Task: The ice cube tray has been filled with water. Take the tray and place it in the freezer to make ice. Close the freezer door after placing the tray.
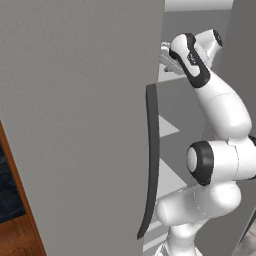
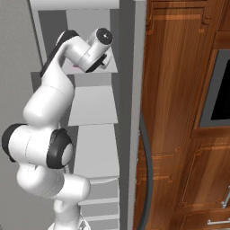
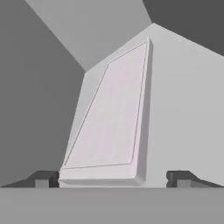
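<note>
The ice cube tray [image 3: 107, 127], white with a faint pinkish rim, lies flat on a white shelf [image 3: 183, 109] inside the freezer [image 2: 96, 105]. My gripper [image 3: 113, 178] is open just behind the tray's near edge, with one dark fingertip [image 3: 43, 177] on each side, well apart and holding nothing. In the right base view the hand [image 2: 102, 50] reaches in at an upper shelf, and a sliver of the pink tray [image 2: 77, 67] shows under it. The freezer door [image 2: 137, 90] stands open to the right, seen edge-on, with its dark curved handle [image 2: 147, 175].
The wider grey door [image 1: 75, 115] with its own dark handle [image 1: 151, 160] is closed to the left of the arm. Several white shelves [image 2: 95, 148] step down below the hand. Wood cabinets [image 2: 179, 112] and a dark oven window [image 2: 222, 90] lie beyond the open door.
</note>
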### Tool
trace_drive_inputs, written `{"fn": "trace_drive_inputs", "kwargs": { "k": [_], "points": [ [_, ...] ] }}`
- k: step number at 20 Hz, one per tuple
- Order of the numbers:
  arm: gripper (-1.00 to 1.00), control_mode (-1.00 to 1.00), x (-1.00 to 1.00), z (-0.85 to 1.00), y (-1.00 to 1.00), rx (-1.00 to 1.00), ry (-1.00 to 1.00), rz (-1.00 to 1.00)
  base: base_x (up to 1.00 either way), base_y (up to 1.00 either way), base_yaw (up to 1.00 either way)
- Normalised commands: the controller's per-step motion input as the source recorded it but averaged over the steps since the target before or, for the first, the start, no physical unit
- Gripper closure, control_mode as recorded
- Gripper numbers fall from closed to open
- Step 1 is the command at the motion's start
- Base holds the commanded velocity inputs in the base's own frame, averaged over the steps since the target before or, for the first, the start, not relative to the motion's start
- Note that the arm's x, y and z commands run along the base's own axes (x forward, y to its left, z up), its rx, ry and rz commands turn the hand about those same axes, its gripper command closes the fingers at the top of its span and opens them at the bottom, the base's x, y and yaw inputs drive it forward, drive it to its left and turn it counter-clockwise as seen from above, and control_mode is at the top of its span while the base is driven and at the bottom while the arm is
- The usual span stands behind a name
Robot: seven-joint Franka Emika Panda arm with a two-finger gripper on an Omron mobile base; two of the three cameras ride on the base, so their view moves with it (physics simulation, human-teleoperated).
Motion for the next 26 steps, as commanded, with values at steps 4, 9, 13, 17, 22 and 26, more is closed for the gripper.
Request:
{"fn": "trace_drive_inputs", "kwargs": {
  "k": [4, 9, 13, 17, 22, 26],
  "points": [
    [-1.00, -1.00, -0.69, 0.00, 0.03, 0.00, -0.19, -0.04, 0.00, 0.00, 0.00],
    [-1.00, -1.00, -0.78, 0.01, 0.01, 0.00, -0.12, -0.06, 0.00, 0.00, 0.00],
    [-1.00, -1.00, -0.92, 0.04, 0.01, 0.00, -0.01, -0.05, 0.00, 0.00, 0.00],
    [-1.00, -1.00, -0.99, 0.18, 0.00, 0.00, 0.02, -0.03, 0.00, 0.00, 0.00],
    [-1.00, -1.00, -1.00, 0.20, 0.00, 0.00, 0.09, -0.02, 0.00, 0.00, 0.00],
    [-1.00, -1.00, -0.99, -0.02, 0.03, 0.00, 0.01, -0.03, 0.00, 0.00, 0.00]
  ]
}}
